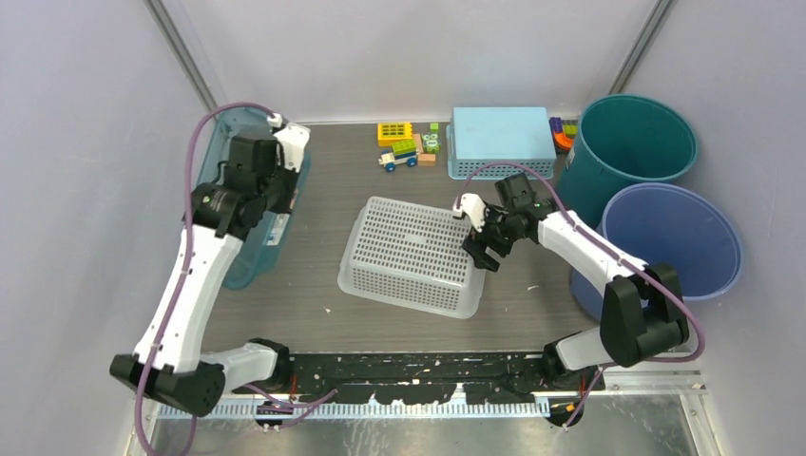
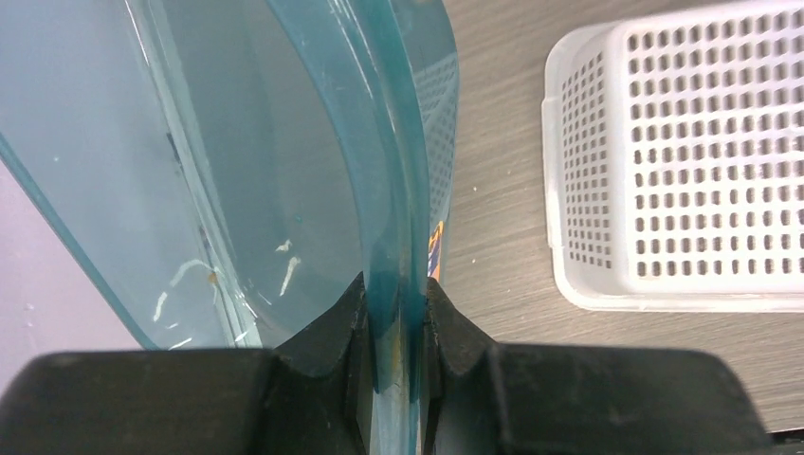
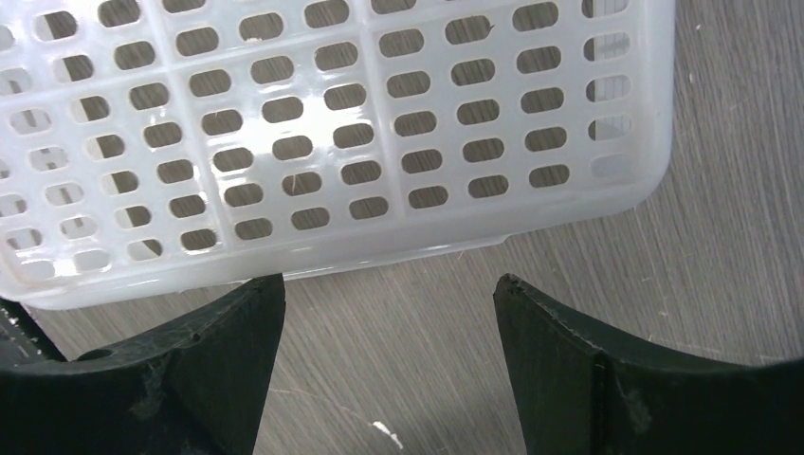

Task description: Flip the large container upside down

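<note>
The large container point(image 1: 249, 256) is a clear teal plastic tub at the table's left side, next to the wall. My left gripper point(image 1: 278, 195) reaches down onto its right-hand wall. In the left wrist view the two fingers pinch that wall point(image 2: 379, 190) between them, so the left gripper point(image 2: 393, 303) is shut on the container. My right gripper point(image 1: 483, 249) hangs at the right edge of a white perforated basket point(image 1: 413, 255) that lies bottom-up mid-table. In the right wrist view the right gripper point(image 3: 389, 289) is open over bare table, with the basket point(image 3: 313, 123) just beyond its fingertips.
A light blue basket point(image 1: 501, 141) lies bottom-up at the back, with toy blocks and a small truck point(image 1: 404, 144) to its left. A teal bucket point(image 1: 632, 142) and a blue bucket point(image 1: 670, 237) stand off the right side. The white basket point(image 2: 702, 161) lies close to the container's right.
</note>
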You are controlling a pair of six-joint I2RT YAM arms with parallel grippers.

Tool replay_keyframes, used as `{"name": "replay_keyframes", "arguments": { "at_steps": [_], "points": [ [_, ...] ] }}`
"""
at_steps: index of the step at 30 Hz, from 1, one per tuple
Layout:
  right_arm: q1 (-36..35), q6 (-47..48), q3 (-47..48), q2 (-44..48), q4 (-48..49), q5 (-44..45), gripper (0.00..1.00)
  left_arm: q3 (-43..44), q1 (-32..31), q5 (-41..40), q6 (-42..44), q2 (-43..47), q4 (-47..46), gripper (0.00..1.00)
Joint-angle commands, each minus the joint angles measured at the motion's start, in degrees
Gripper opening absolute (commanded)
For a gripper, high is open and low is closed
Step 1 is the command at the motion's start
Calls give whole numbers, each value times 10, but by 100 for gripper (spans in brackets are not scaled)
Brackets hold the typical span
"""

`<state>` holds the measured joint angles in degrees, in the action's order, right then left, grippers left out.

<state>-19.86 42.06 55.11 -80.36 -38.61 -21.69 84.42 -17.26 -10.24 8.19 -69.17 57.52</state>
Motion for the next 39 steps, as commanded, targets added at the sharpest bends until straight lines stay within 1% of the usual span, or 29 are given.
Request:
{"name": "replay_keyframes", "arguments": {
  "at_steps": [1, 10, 17, 22, 26, 33, 35, 36, 39],
  "points": [
    [-13, 24, 37, -23, 42, -8, 85, 34, -1, 21, 22, 54, -21, 0],
    [-90, 0, 114, -113, 70, 20, 85, 23, -1, 109, 35, 138, -81, 0],
    [-134, -58, 195, -199, 93, 21, 87, 5, -1, 181, 42, 180, -103, 1],
    [-149, -98, 270, -266, 104, 13, 89, 21, -2, 239, 49, 184, -77, 1],
    [-161, -107, 337, -317, 101, 3, 89, 43, -1, 275, 61, 184, -54, 0],
    [-187, -127, 485, -426, 78, -12, 89, 78, 4, 323, 75, 179, -22, 0],
    [-194, -162, 539, -463, 75, -9, 89, 86, 6, 335, 76, 178, -16, 0],
    [-198, -196, 571, -484, 73, -3, 89, 89, 8, 344, 76, 176, -13, 0],
    [-200, -271, 702, -551, 33, 5, 89, 97, 14, 374, 75, 172, -7, 1]
  ]
}}
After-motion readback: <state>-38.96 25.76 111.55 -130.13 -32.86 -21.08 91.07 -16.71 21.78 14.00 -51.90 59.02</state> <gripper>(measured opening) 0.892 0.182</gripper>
